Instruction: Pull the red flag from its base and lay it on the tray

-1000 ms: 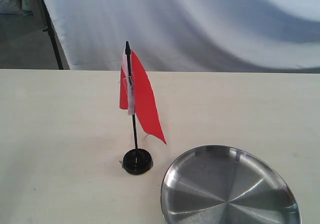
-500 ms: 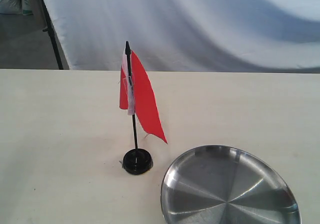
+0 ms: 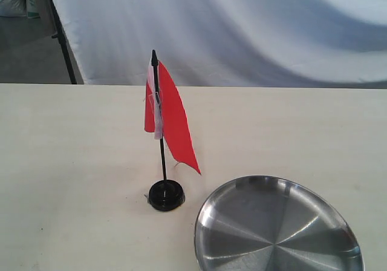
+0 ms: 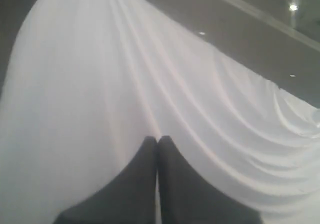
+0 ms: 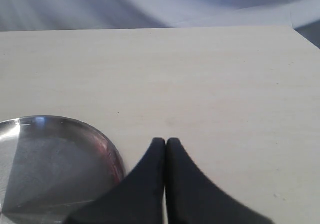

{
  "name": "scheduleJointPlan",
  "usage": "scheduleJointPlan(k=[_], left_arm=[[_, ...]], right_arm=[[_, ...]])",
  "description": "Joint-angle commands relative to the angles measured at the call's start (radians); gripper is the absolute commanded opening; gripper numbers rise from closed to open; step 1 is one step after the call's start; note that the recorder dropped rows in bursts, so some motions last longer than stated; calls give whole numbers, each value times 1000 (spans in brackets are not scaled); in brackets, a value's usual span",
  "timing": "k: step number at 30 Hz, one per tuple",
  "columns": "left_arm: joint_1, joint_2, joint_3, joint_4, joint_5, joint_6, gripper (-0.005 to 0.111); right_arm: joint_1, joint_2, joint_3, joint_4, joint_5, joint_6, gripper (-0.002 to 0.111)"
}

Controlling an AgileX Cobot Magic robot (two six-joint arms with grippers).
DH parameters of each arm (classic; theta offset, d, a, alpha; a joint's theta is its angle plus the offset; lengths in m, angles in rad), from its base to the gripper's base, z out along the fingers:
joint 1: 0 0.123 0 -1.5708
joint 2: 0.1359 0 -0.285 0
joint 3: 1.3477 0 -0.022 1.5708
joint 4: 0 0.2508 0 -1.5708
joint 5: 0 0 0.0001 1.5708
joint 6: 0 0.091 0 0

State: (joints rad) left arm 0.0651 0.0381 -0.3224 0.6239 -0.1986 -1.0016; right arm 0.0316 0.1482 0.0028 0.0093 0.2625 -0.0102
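Observation:
The red flag [image 3: 172, 117] stands upright on its thin black stick, which is stuck in the small round black base [image 3: 166, 195] on the pale table. The steel tray [image 3: 275, 231] lies to the right of the base, near the table's front edge, with nothing in it. No gripper appears in the exterior view. My left gripper [image 4: 157, 140] is shut and empty, facing only white cloth. My right gripper [image 5: 166, 141] is shut and empty, hovering over the table just beside the tray's rim [image 5: 112, 151].
A white cloth backdrop [image 3: 242, 29] hangs behind the table's far edge. A black stand leg [image 3: 60, 38] rises at the far left. Bare pale tabletop [image 3: 72, 162] spreads left of the flag and beyond the tray.

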Motion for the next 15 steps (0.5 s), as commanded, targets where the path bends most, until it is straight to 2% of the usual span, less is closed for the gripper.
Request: scheduleJointPlan(k=[1,4,6,10,15], left_arm=[[-8,164,-138,538,-173,-466,0],[-8,322,-229,752,-334,-664,0],[-8,414,-277,814,-400,-700,0],[-8,618,-336,828,-503,-702,0],[-8,815,-348,826,-493,-686,0]], right_arm=[[-3,-4,-3,-3,-10,-3,0],[-3,-4,-3,-3,-10,-3,0],[-3,-4,-3,-3,-10,-3,0],[-3,-4,-3,-3,-10,-3,0],[-3,-4,-3,-3,-10,-3,0]])
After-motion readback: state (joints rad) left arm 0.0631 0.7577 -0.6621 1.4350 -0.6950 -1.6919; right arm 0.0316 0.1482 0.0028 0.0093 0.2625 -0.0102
